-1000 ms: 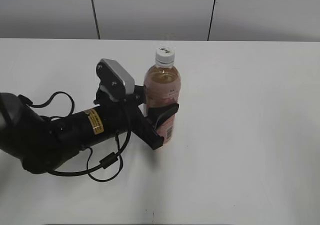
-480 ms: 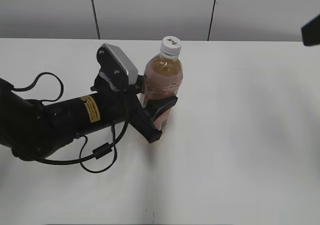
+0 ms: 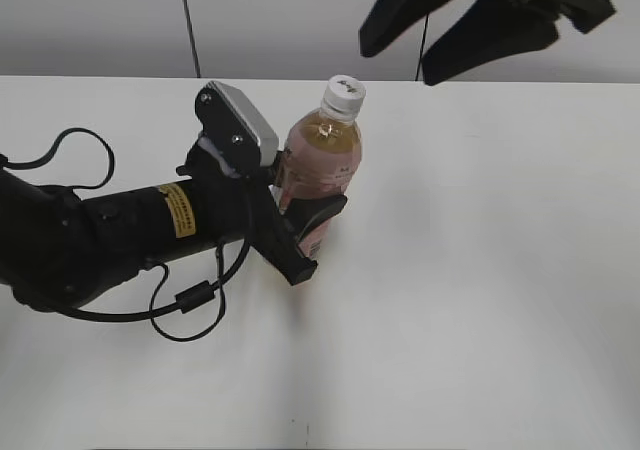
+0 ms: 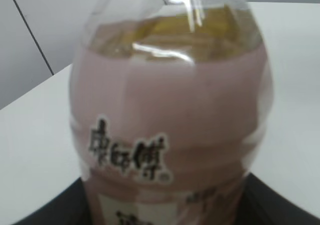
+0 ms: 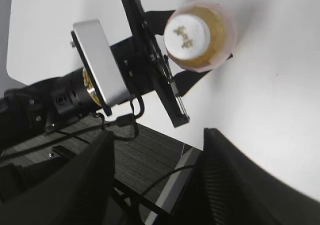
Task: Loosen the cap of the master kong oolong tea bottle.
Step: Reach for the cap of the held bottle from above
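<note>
The master kong oolong tea bottle [image 3: 322, 175] is held tilted just above the white table, amber tea above a pink label. It fills the left wrist view [image 4: 170, 115] and is seen from above in the right wrist view [image 5: 220, 40]. Its white cap [image 3: 343, 94] with a small dark mark sits on top; it also shows in the right wrist view [image 5: 187, 33]. My left gripper [image 3: 305, 225] is shut on the bottle's labelled body. My right gripper [image 3: 415, 45] is open and empty, high above and right of the cap; its two dark fingers frame the bottom of the right wrist view [image 5: 157, 175].
The white table [image 3: 500, 270] stretches to the right and front of the bottle. A grey panelled wall [image 3: 300, 20] rises behind it. The left arm with its cables [image 3: 120, 240] lies across the table's left side. Dark flooring [image 5: 150, 155] shows past the table edge.
My right gripper has come in from the upper right to above the bottle. My left gripper has lifted and tilted the bottle slightly right.
</note>
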